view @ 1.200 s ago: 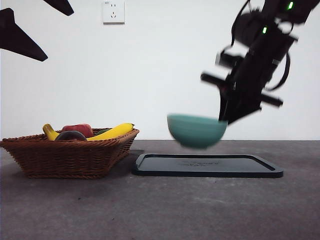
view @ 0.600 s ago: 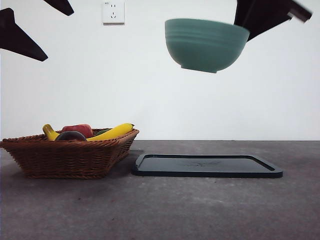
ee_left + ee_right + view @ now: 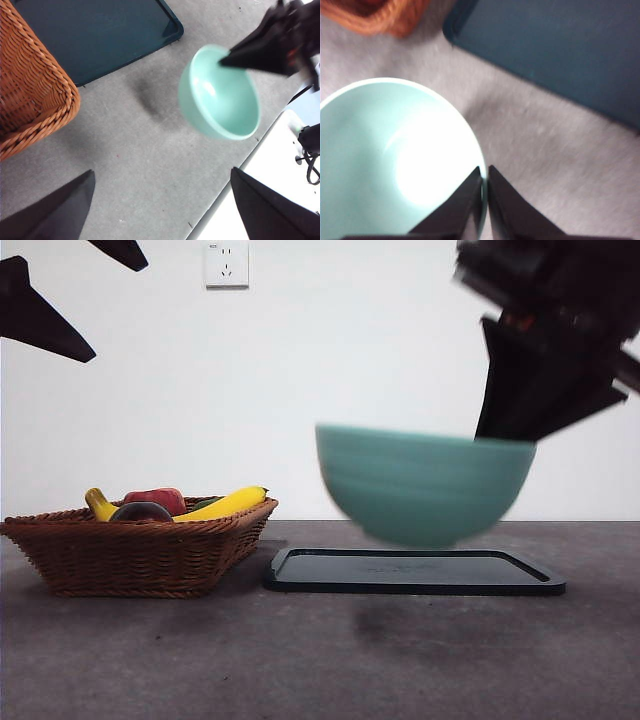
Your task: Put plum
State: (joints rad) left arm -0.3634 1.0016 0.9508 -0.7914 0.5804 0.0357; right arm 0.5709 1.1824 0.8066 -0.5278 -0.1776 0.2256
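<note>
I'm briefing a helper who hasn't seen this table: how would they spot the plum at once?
Look at the brown wicker basket standing beside the dark tray. Several fruits are heaped in it, and the plum sits at the near side, between the yellow banana and a second yellow piece. It is the glossy, almost black round one, lower and much darker than the red fruit just behind it.

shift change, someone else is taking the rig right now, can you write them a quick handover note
Right gripper: shut on the rim of the teal bowl, holding it in the air in front of the dark tray; the bowl is empty.
Left gripper: open, waiting high, holding nothing.
The plum lies in the wicker basket with the other fruit.
Done: bowl picked up.
Left: set the bowl down, then pick and place the plum.
</note>
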